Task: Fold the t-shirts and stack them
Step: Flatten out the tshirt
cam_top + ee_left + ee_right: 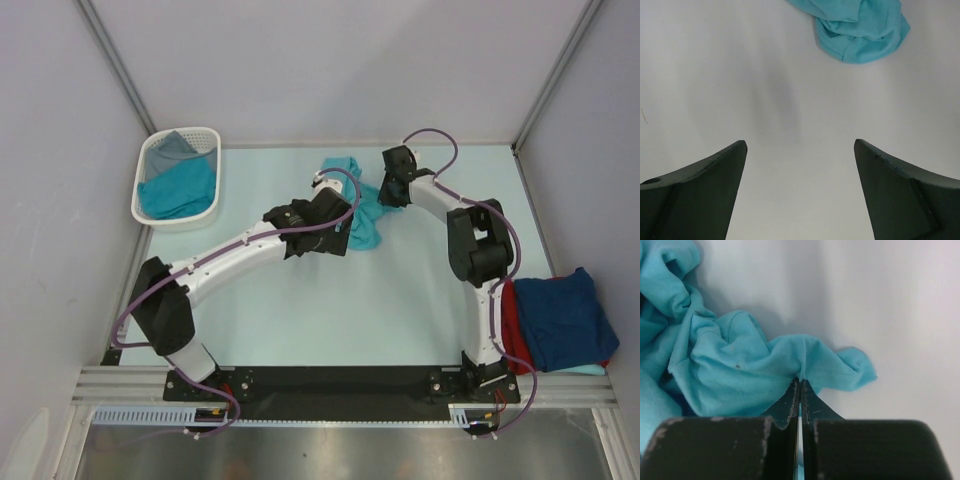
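Right tool: fingers pressed together, pinching a raised fold at the edge of the teal t-shirt.
Left tool: fingers spread wide and holding nothing. It hangs over the bare bench, with a bunched end of the shirt lying just beyond it.
Teal t-shirt, place: on the far middle of the bench, between the two tools.
Teal t-shirt, lie: an unfolded heap, longer from far to near than across, with its near end leaning slightly right.
Teal t-shirt, look: bright turquoise, soft and deeply creased. Beside the pinch, one small corner lies flat on the bench.
Folded stack: a navy t-shirt lies on a red t-shirt at the near right edge of the bench.
Basket: white and slotted, at the far left. It holds teal cloth and grey cloth.
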Controlling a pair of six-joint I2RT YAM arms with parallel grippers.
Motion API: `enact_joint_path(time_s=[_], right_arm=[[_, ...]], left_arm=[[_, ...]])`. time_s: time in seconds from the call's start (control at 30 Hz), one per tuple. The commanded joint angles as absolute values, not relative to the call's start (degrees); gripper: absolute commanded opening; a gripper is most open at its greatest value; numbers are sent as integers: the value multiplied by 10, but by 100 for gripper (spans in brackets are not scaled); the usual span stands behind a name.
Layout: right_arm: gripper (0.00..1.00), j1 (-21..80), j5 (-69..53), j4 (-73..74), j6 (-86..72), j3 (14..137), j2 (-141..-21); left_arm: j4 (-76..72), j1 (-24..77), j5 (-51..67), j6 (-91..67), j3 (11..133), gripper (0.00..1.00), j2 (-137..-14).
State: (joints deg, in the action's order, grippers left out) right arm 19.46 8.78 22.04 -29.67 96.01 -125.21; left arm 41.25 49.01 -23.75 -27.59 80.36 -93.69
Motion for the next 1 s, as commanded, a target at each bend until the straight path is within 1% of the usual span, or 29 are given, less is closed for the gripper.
enact_joint_path(time_s=[0.0,0.17,0.27,0.37,0.47,0.57,0.7,0.8,0.83,0.9,0.93,0.97], right_arm=[[0,202,134,210,-275,956,-1151],[0,216,170,231,-246,993,-1066],[0,221,170,248,-239,1023,-1015],[0,231,170,251,-228,1027,-956],[0,272,212,238,-183,1026,-883],[0,344,277,220,-142,1038,-808],[0,409,334,273,-133,1085,-756],[0,489,425,299,-115,1111,-717],[0,534,484,303,-106,1116,-709],[0,588,552,313,-83,1133,-693],[0,640,621,312,-47,1136,-687],[0,663,654,303,-24,1134,-675]], left_arm=[[412,494,-238,-284,824,95,-938],[416,494,-238,-287,826,94,-934],[423,494,-237,-298,824,94,-927],[439,496,-254,-314,817,94,-912],[445,498,-273,-323,801,94,-883],[459,499,-290,-332,791,94,-851],[462,499,-296,-334,770,95,-803],[464,499,-302,-340,749,97,-766],[469,499,-303,-344,747,98,-757],[482,499,-310,-347,745,98,-730],[483,499,-315,-348,743,99,-719],[482,500,-326,-348,735,99,-695]])
